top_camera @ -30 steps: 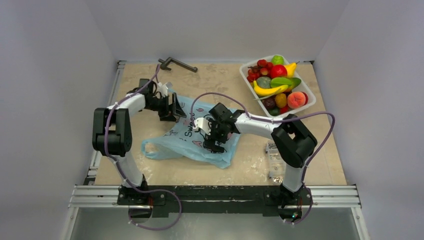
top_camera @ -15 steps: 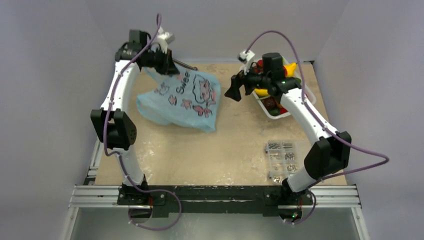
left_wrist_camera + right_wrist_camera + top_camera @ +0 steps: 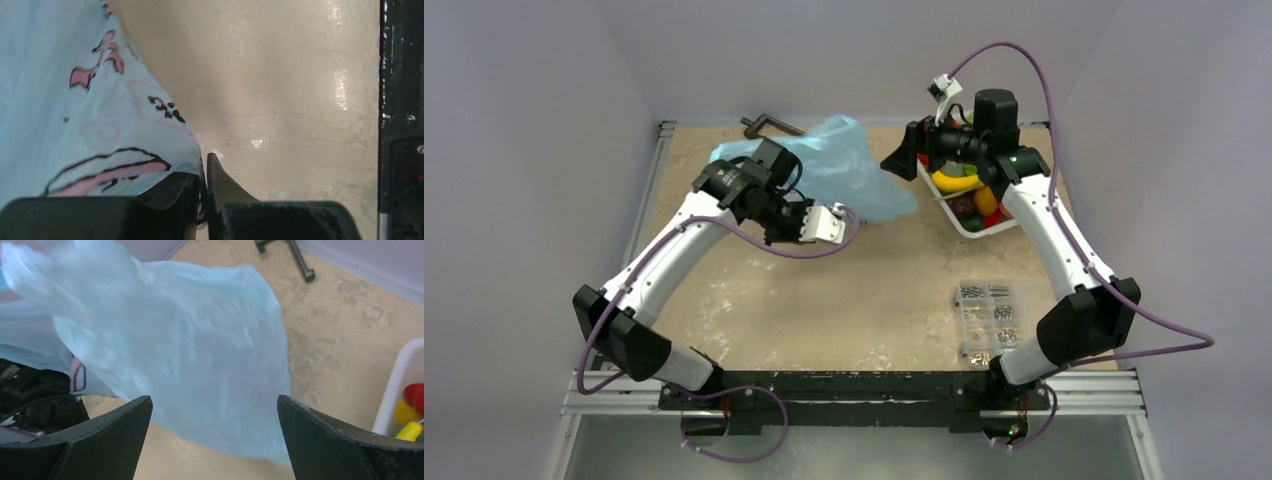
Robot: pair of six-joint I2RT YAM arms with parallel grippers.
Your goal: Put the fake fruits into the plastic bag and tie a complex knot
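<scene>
left pincer: pressed together, pinching the plastic bag, upper centre
right pincer: spread wide, empty
fake fruits: in the white tray, upper right

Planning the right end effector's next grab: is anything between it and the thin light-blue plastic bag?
Nothing visible. The thin light-blue plastic bag hangs straight ahead of the open right end effector, the white rectangular tray off to one side.

The plastic bag, flat on the surface a second ago, now billows aloft at the far edge, the left jaws closed on it; the right arm has risen beside the tray.
</scene>
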